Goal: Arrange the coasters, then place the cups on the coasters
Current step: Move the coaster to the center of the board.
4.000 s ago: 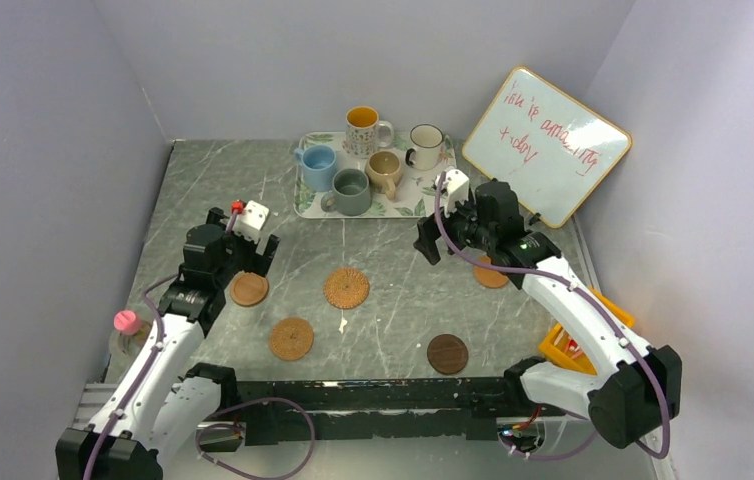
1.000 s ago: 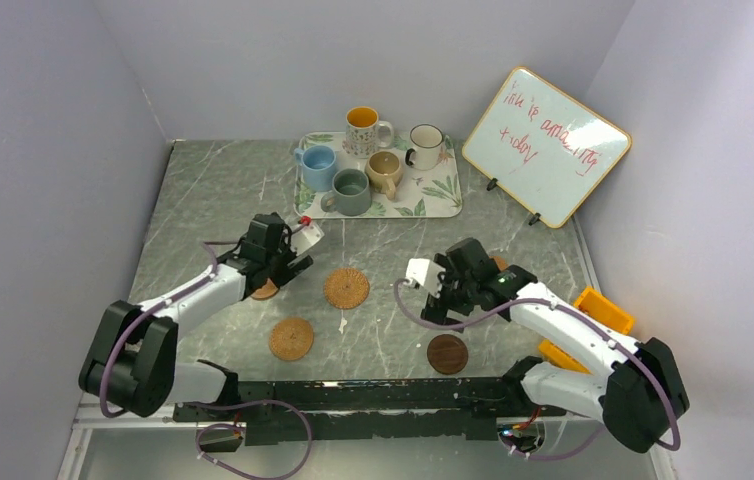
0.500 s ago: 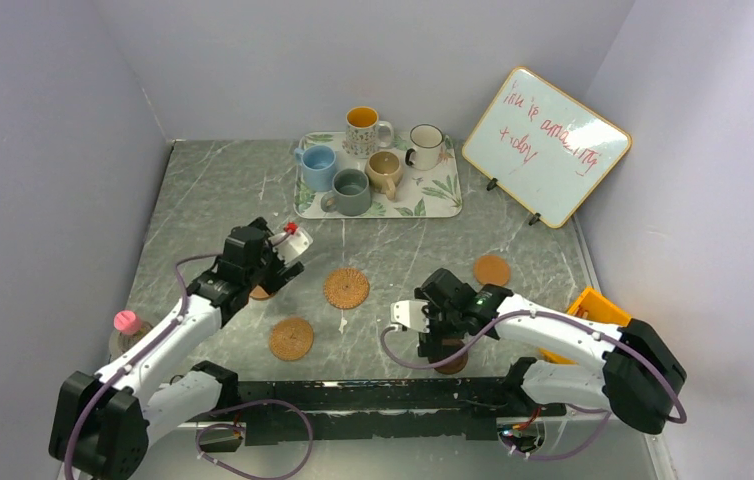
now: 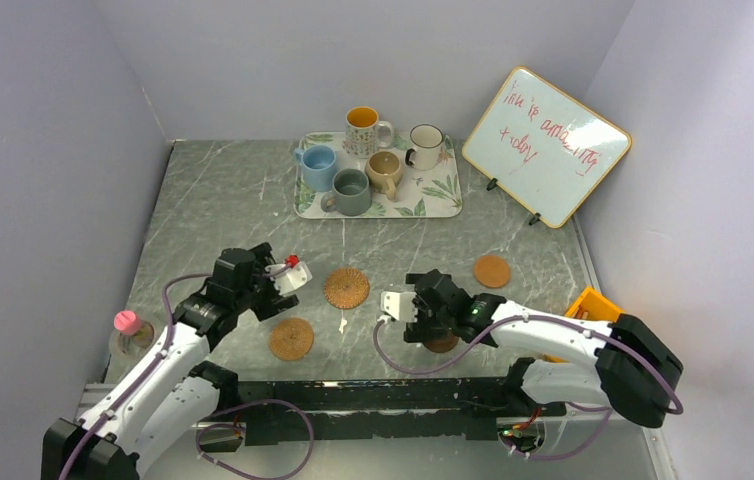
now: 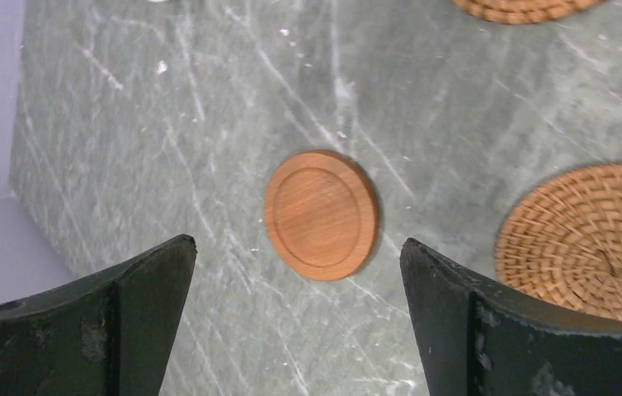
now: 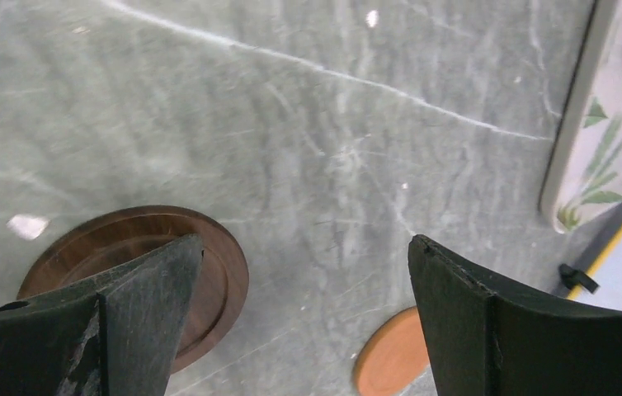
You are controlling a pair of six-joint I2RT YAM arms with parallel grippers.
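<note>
- The left arm [image 4: 168, 345] is drawing back and coming down over the wood coaster [image 5: 321, 214], lower left of the top view. A second ago it was reaching further toward the centre.
- The left fingers [image 5: 126, 330] are standing wide apart and holding nothing. They are bracketing the wood coaster from above, and no contact is showing.
- The right arm [image 4: 553, 330] is hanging low over the dark coaster [image 6: 217, 280], bottom centre of the top view. Four seconds ago it was up beside the orange coaster [image 4: 491, 270] at the right.
- The right fingers [image 6: 497, 330] are also standing wide apart and empty. One is hiding part of the dark coaster in the wrist view.
- The two woven coasters [image 4: 346, 288] are lying between the arms. All five coasters are lying on the counter [image 4: 223, 190], all but the dark one where they lay four seconds ago.
- The five cups [image 4: 351, 190] are standing on the tray [image 4: 433, 205], upper centre, unmoved.
- Judgement: only the arms and the dark coaster are changing, so arranging is just beginning. The left arm is lining up for a first pick, and a thin flat disc is likely to need the fingertips right down at its rim.
</note>
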